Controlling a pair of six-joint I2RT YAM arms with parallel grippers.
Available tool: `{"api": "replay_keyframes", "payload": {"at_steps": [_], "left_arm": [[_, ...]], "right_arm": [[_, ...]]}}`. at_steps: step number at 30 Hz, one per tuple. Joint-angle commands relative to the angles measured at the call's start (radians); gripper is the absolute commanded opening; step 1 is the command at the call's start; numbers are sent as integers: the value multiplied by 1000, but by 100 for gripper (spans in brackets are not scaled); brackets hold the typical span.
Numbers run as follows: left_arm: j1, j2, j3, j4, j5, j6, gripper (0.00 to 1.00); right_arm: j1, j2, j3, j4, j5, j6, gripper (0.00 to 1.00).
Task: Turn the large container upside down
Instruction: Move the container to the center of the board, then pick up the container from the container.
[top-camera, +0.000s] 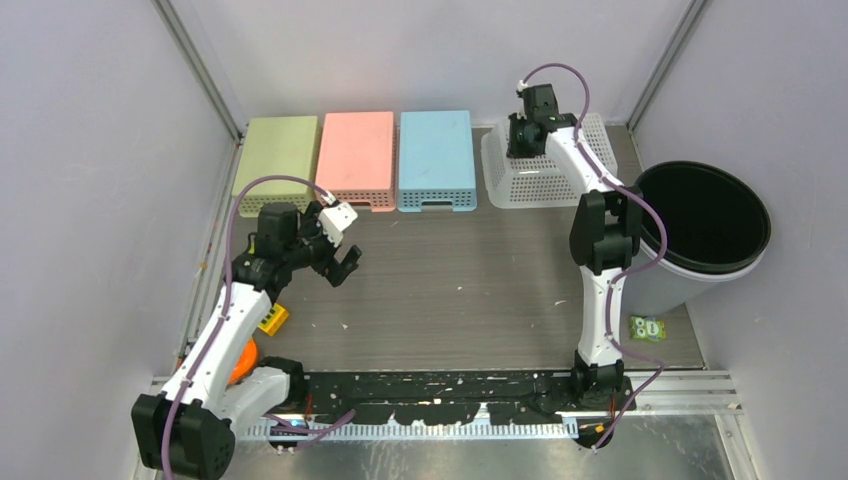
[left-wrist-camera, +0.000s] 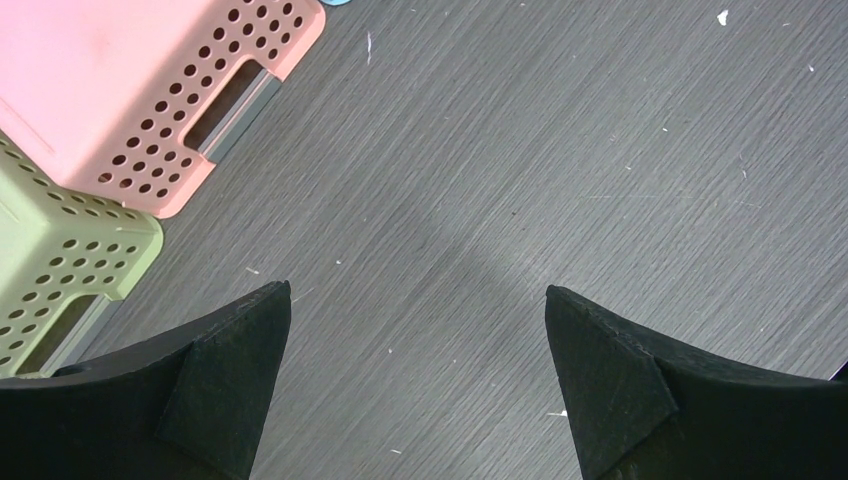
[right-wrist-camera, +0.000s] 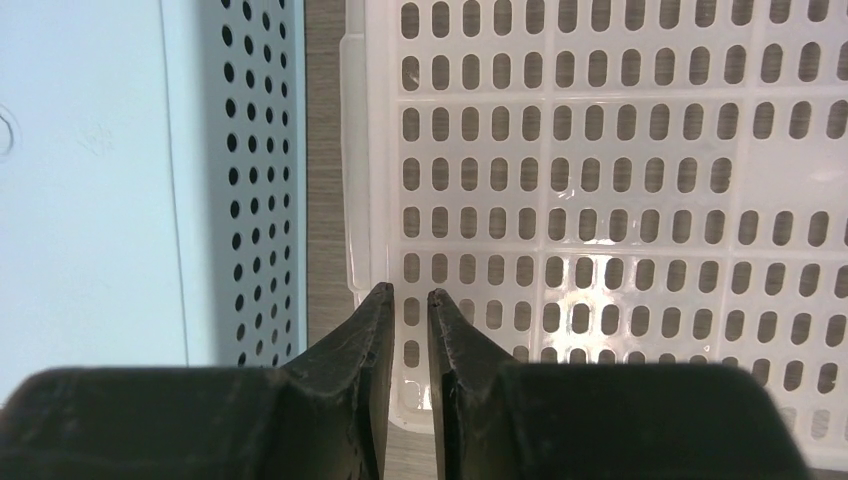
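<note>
White basket (right-wrist-camera: 600, 200) below nearly shut right fingers (right-wrist-camera: 365, 340); left fingers (left-wrist-camera: 240, 360) spread above table (left-wrist-camera: 550, 150).

The left arm (top-camera: 225, 320) bends forward low, its left gripper (left-wrist-camera: 418, 290) spread wide. The right arm (top-camera: 600, 290) reaches far out, its right gripper (right-wrist-camera: 410, 292) pointing down with the 2 fingers (right-wrist-camera: 368, 345) almost meeting.

Container (top-camera: 540, 182) right of three bins (top-camera: 356, 158)

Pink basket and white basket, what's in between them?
The blue basket sits between the pink basket and the white basket, shown in the top view.
</note>
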Motion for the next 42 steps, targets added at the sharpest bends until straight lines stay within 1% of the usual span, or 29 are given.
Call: {"api": "replay_keyframes", "payload": {"at_steps": [1,7,9,12,16,21,25,27,29,30,31,34,38,42], "left_arm": [[7,1,3,49,9,3,100],[8,4,0,51,8,6,100],[8,3,-1,50,5,7,100],[8,-3,-5,53,6,9,100],[8,-2,-5,54,10,9,100],[8,-5,-5,53,15,11,100],[8,-10,-4,49,17,11,100],[8,-13,-2,46,17,10,100],[8,-17,-2,42,18,11,100],[8,-20,-3,41,19,11,100],[8,-22,-2,41,21,10,100],[8,-22,-2,39,27,11,100],[8,-19,2,32,42,14,100],[8,-18,3,28,53,15,100]], "right_arm": [[1,69,16,-37,-29,20,22],[2,46,10,-28,-24,20,22],[1,15,5,-29,-8,5,22],[1,-75,-33,-9,2,-24,27],[2,-224,-68,-21,-27,-85,40],[3,-400,-94,-93,-100,-249,59],[3,-543,-145,-150,-103,-361,71],[2,-599,-160,-204,-99,-402,78],[-2,-659,-167,-279,-95,-463,89],[-3,-691,-166,-338,-89,-497,96],[-6,-722,-163,-390,-85,-540,99],[-19,-813,-143,-535,-52,-652,100],[-49,-933,-154,-661,-1,-768,100],[-52,-1006,-161,-781,93,-843,100]]}}
